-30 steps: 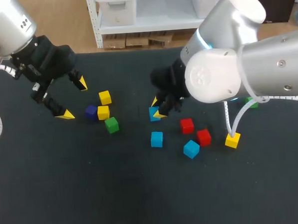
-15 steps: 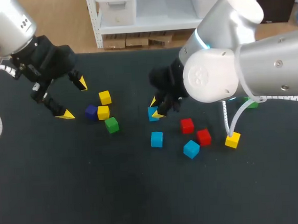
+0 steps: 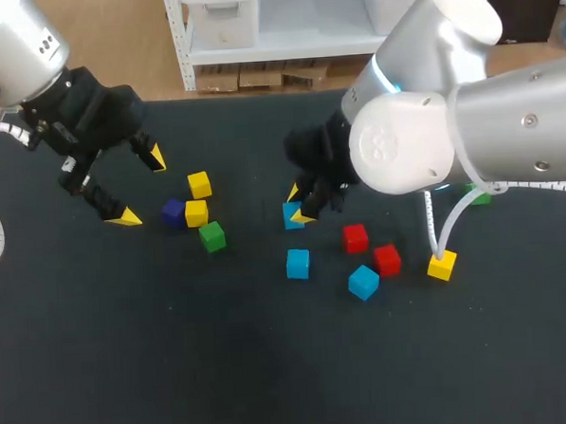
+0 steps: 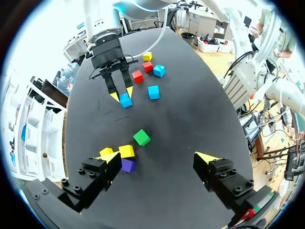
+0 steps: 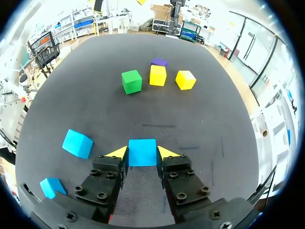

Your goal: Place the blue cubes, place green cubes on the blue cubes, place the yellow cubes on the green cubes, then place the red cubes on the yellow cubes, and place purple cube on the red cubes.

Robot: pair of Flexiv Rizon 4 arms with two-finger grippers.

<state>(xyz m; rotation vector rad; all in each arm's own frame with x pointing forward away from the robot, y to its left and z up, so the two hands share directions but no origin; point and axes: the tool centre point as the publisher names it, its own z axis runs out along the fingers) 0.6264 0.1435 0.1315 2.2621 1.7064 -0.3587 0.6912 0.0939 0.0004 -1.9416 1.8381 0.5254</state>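
Here, 1 blue cube (image 5: 142,151) is clamped by the right gripper (image 5: 142,153).
The left gripper (image 4: 158,157) is held wide open at far left.

You are looking at a black, matte desk (image 3: 177,369) that fills nearly the whole head view, its far edge running straight across the back. The light falls evenly on it, bright and soft, without hard shadows.
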